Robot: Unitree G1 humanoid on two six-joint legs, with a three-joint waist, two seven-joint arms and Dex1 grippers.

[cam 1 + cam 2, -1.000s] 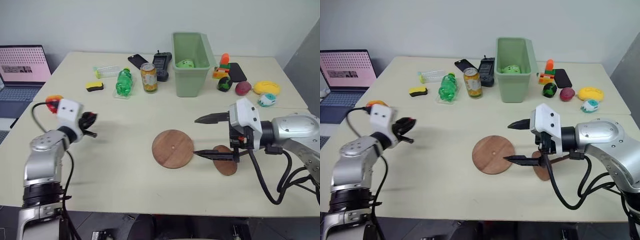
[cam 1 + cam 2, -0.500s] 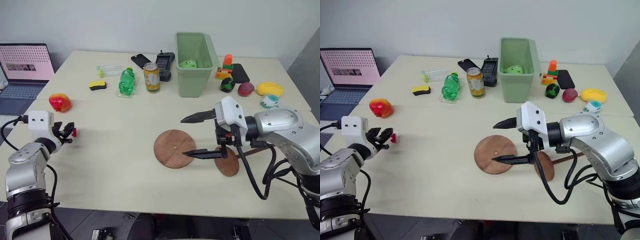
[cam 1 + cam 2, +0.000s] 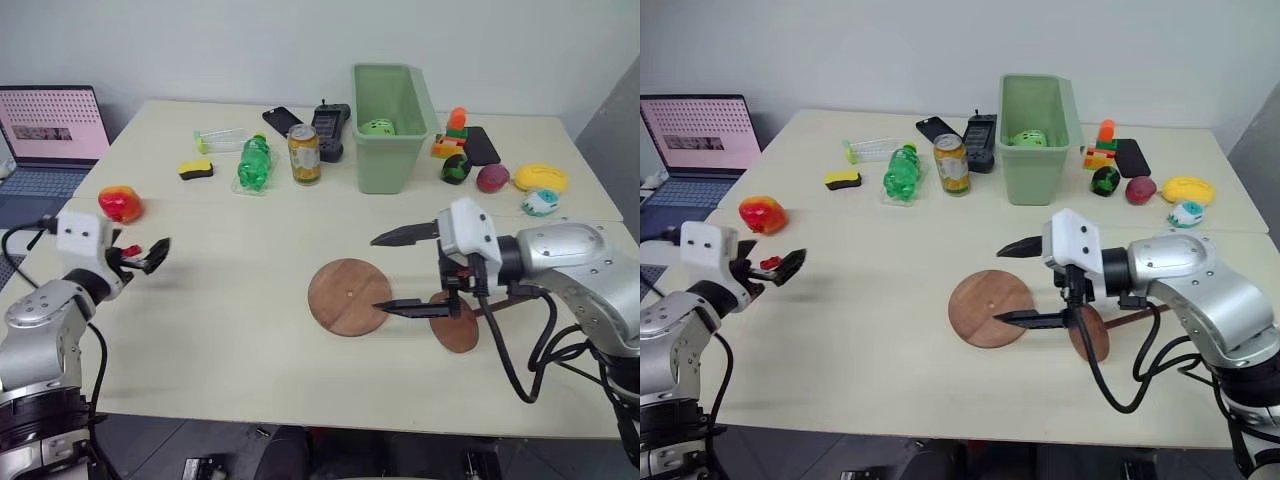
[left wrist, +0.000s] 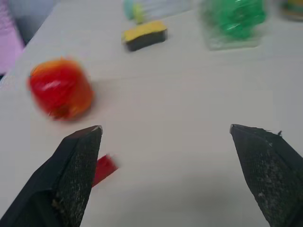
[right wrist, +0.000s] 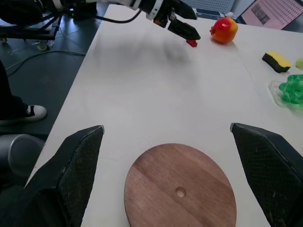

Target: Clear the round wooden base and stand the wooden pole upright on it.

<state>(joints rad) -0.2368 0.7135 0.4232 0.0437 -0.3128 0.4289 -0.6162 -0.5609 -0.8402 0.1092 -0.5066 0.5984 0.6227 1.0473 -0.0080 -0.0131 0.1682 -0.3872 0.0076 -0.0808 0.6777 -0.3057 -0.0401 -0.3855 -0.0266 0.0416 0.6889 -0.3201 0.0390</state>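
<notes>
Wooden round base (image 5: 180,189) bare | both pincers (image 3: 140,258) (image 3: 1025,283) apart, empty | head view: pole (image 3: 462,318) behind right pincer

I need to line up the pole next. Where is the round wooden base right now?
In the left eye view the round wooden base lies flat near the table's middle, just left of the right gripper and the wooden pole's disc.

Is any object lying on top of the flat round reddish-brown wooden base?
No, the flat round reddish-brown wooden base shows a bare top with only its small centre hole in the right wrist view.
</notes>
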